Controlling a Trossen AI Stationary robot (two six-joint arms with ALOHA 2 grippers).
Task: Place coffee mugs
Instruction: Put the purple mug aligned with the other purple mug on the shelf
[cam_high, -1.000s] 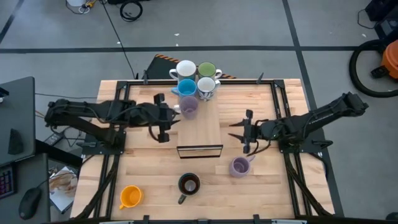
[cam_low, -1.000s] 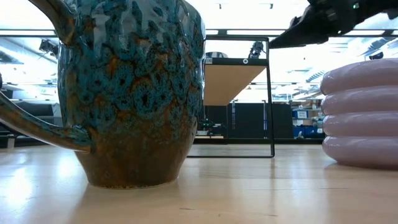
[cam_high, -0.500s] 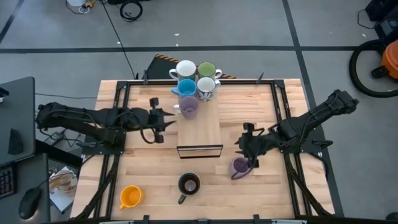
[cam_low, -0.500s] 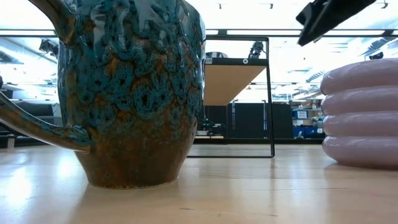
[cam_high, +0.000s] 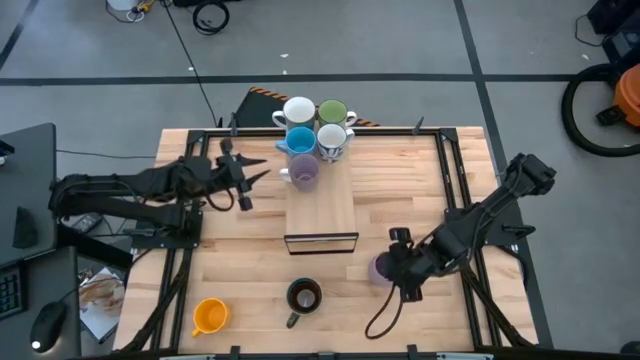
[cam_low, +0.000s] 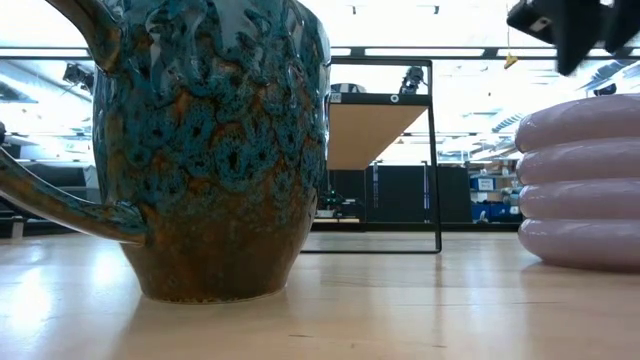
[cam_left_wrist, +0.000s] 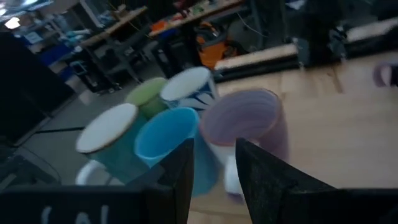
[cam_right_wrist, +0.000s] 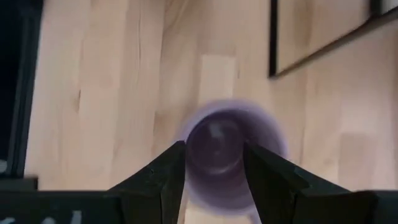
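Observation:
Five mugs stand on the far end of the wooden board: white, green, light blue, patterned white and lilac. A second lilac mug stands on the table near the board's near right corner. My right gripper is open above it, pointing down, a finger over each side of its rim, clear of it in the low view. My left gripper is open and empty, left of the board, facing the mug group.
A dark brown-black mug stands near the table's near edge and fills the low view's left. An orange mug stands at the near left corner. A black wire frame stands at the board's near end.
My right gripper has gone from beside the board toward the table's near edge, tipped from level to pointing down, and now hangs over the lilac mug. My left gripper has drawn back from the board toward the table's left and far edges and turned toward the mug group.

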